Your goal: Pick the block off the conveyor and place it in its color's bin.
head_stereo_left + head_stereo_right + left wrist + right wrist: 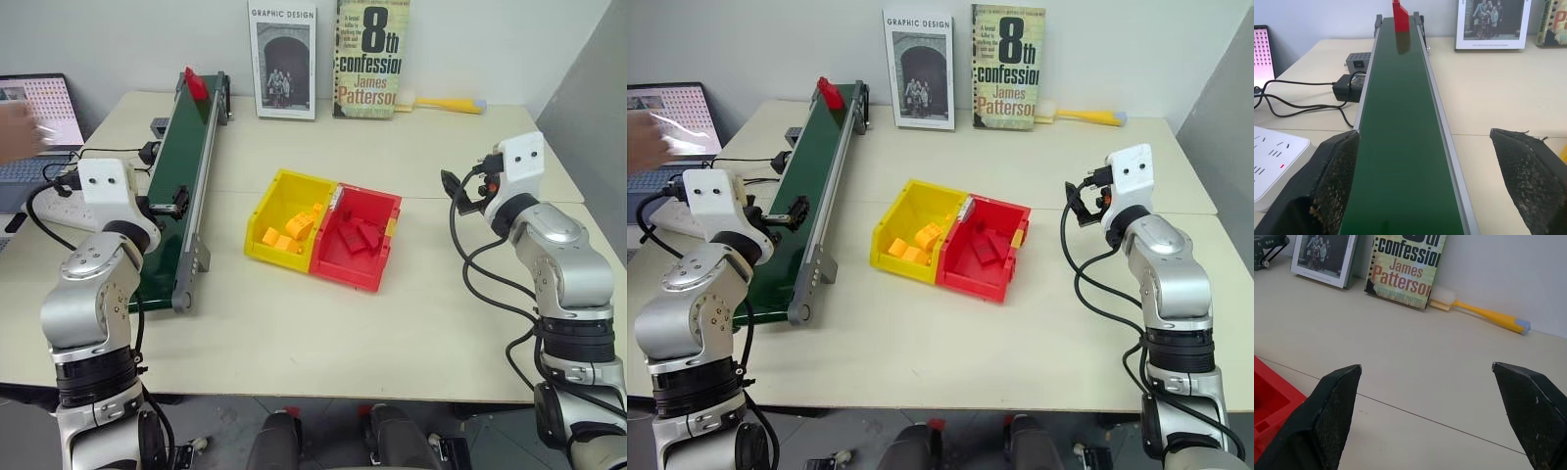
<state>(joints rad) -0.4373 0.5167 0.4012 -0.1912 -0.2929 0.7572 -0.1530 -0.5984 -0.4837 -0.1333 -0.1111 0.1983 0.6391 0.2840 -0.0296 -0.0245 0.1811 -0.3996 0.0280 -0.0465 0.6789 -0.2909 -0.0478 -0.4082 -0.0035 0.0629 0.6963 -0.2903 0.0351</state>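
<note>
Item: block (1399, 16), small red brick, standing upright at the far end of the conveyor (181, 186), on the belt between the two side rails. Long axis: vertical, the tall side up; its top edge looks slanted, and its broad face seems to look down the belt toward the near end, though its exact turn is hard to tell.

Item: conveyor, long dark green belt, grey rails; runs away from the robot, to the left of the bins.

Item: left gripper (1425, 181), fingers spread wide and empty, held level over the near end of the conveyor and sighting straight down the belt toward the block.

Item: right gripper (1427, 411), fingers spread wide and empty, held over bare table to the right of the bins.

Item: red bin (377, 279), right of the conveyor, joined to a yellow bin (265, 201) that lies between it and the conveyor; red bricks inside the red one, orange-yellow bricks inside the yellow.

Step in hand, by judgement: waiting or lining up for the pick; nothing is grasped yet, and the block is well apart from both grippers.

Next move calls for: the block to come within reach of the left gripper at the near end of the conveyor, or a long reach along the belt; the fingers closing across the narrow sides of the upright brick; then a carry over the yellow bin to the red one
</note>
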